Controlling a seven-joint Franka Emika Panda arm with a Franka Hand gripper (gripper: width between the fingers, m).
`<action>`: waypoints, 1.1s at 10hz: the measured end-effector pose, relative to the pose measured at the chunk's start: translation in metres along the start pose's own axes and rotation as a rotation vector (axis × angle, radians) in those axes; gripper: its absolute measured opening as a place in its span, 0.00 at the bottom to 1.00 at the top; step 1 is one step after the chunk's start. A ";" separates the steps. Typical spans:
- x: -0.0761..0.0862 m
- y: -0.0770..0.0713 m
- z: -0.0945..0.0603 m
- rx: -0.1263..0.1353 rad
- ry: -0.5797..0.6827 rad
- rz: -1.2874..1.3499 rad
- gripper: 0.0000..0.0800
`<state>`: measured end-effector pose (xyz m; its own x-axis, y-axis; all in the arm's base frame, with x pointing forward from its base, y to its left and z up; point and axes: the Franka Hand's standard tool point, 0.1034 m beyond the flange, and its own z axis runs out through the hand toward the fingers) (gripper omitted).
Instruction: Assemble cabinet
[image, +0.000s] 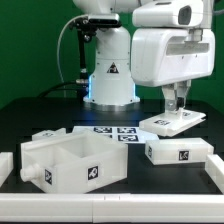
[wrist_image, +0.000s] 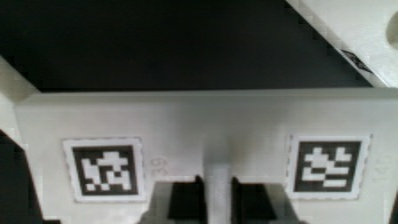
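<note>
The arm's jaws, seemingly clenched on a tagged white cabinet panel (image: 160, 124), sit to the exterior view's right of the open cabinet box (image: 70, 160) on a dark counter (image: 30, 118).

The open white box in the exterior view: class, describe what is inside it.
Inside the box only its own bare white inner walls show, with nothing loose in sight. Its near wall covers the floor, so that part cannot be checked.
</note>
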<state>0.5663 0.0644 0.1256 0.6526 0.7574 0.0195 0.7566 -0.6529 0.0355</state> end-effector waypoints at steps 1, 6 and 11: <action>-0.008 -0.007 -0.001 0.002 -0.003 0.001 0.07; -0.044 -0.046 0.004 -0.024 0.027 0.013 0.07; -0.108 -0.077 0.038 0.001 0.024 -0.053 0.07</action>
<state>0.4386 0.0325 0.0831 0.6103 0.7911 0.0413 0.7903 -0.6116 0.0361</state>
